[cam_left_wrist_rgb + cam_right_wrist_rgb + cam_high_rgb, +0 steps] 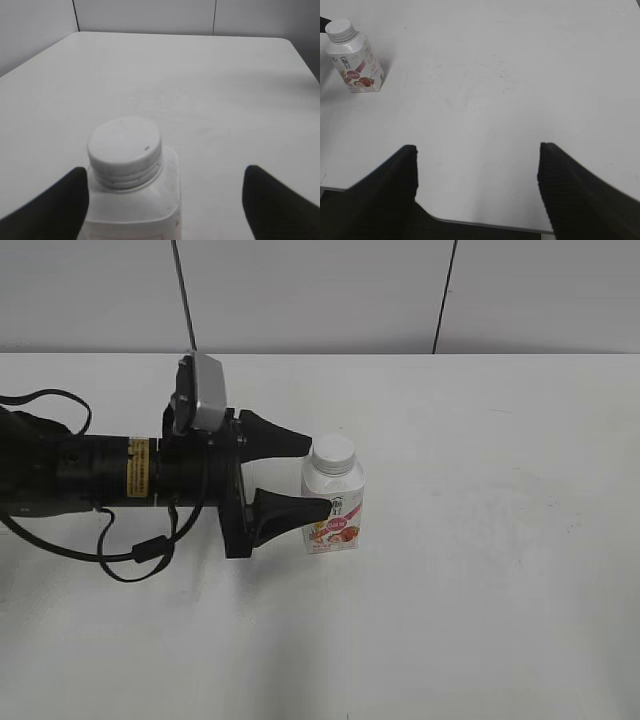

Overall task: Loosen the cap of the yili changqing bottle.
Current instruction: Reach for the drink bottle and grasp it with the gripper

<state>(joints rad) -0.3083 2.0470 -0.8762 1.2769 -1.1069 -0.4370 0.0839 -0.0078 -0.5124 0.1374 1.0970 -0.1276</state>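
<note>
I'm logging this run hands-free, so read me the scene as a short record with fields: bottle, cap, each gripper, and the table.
bottle: yili changqing bottle upright on the table
cap: white cap on the neck, ungripped
left gripper: left gripper open, fingers either side of the bottle, off-centre
right gripper: right gripper open, away from the bottle, holding nothing
table: white
</note>
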